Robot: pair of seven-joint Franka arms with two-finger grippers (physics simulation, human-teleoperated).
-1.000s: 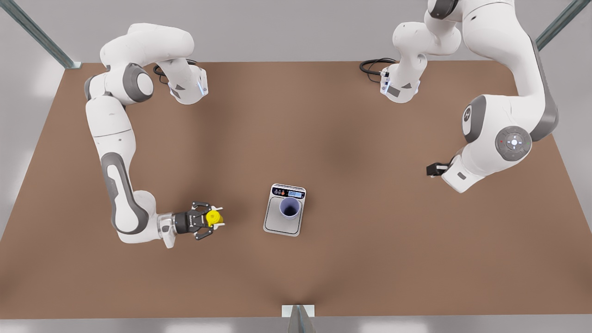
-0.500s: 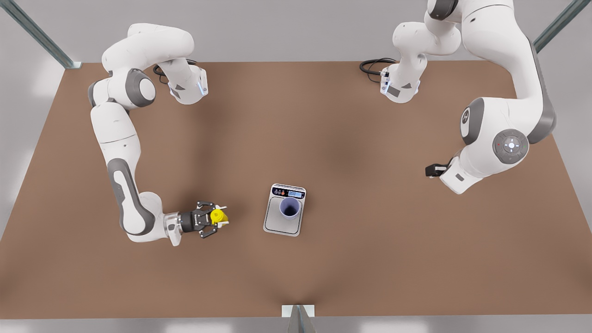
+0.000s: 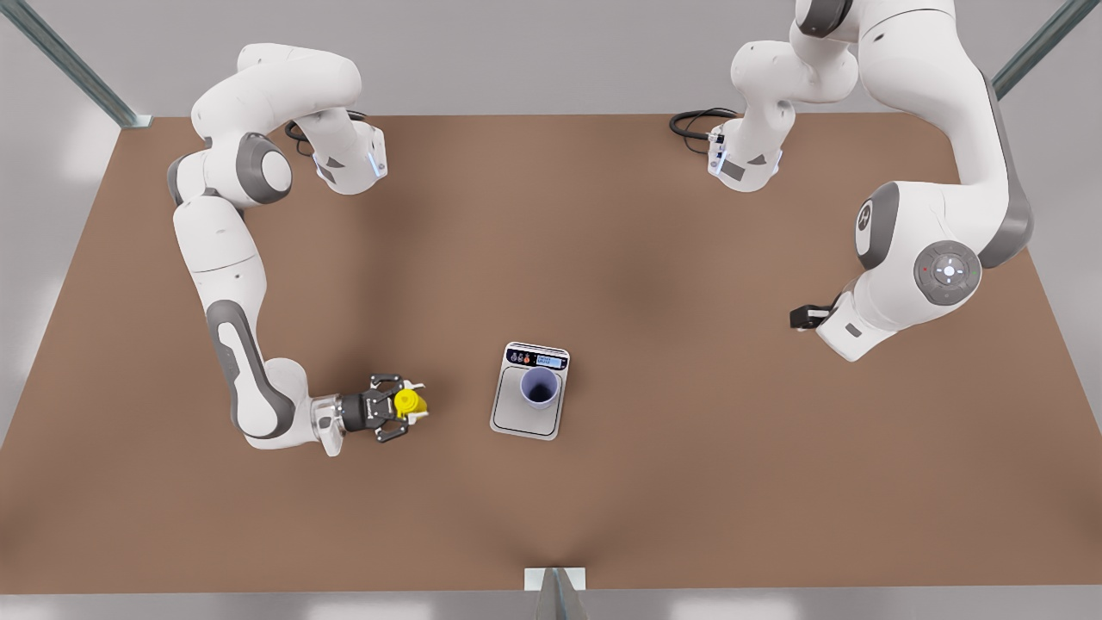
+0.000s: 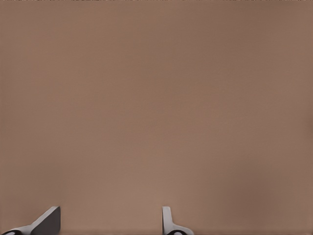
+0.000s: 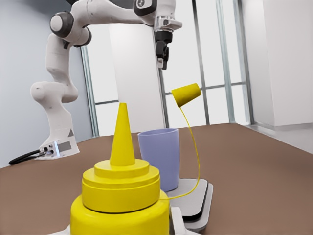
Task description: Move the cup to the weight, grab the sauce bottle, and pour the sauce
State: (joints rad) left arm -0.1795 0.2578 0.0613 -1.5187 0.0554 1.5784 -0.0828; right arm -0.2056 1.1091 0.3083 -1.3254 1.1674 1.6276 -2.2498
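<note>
Yellow cylindrical squeeze bottle (image 3: 407,402) is sitting clamped in the right gripper (image 3: 398,407), near the front view's left of the scale. Lavender handleless cup (image 3: 539,387) is standing upright on the flat silver scale (image 3: 516,418). Left gripper (image 4: 110,220) is waiting over bare brown table (image 3: 689,448), fingers (image 4: 167,221) spread apart.

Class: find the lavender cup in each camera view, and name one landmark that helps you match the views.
Front view: the cup stands on the weight, at the table's middle.
Left wrist view: bare tabletop.
Right wrist view: cup behind the sauce bottle.
Shared landmark: the weight under the cup.
</note>
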